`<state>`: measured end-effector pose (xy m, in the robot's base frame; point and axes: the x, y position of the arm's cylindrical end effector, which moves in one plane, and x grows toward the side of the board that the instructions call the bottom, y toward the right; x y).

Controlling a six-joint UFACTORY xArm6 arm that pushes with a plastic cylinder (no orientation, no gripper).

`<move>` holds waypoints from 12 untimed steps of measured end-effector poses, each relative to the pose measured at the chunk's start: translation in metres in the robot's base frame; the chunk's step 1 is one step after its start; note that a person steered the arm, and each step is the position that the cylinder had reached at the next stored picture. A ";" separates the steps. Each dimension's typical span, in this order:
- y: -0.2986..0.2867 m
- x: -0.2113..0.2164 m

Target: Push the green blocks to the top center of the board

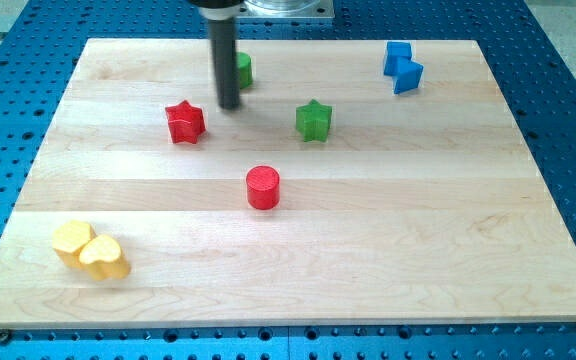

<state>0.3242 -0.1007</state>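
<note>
A green star block (pixel 313 120) lies near the board's upper middle. A second green block (pixel 243 70), partly hidden behind my rod, sits near the view's top, left of centre; its shape is unclear. My tip (pixel 229 105) rests on the board just below and slightly left of that hidden green block, between it and the red star block (pixel 184 122). The tip is well to the left of the green star.
A red cylinder (pixel 263 187) sits at the board's middle. Two blue blocks (pixel 402 67) lie together at the top right. Two yellow blocks (pixel 90 250) lie together at the bottom left. The wooden board (pixel 448 240) rests on a blue perforated table.
</note>
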 end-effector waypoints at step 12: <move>0.088 0.068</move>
<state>0.3921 -0.0123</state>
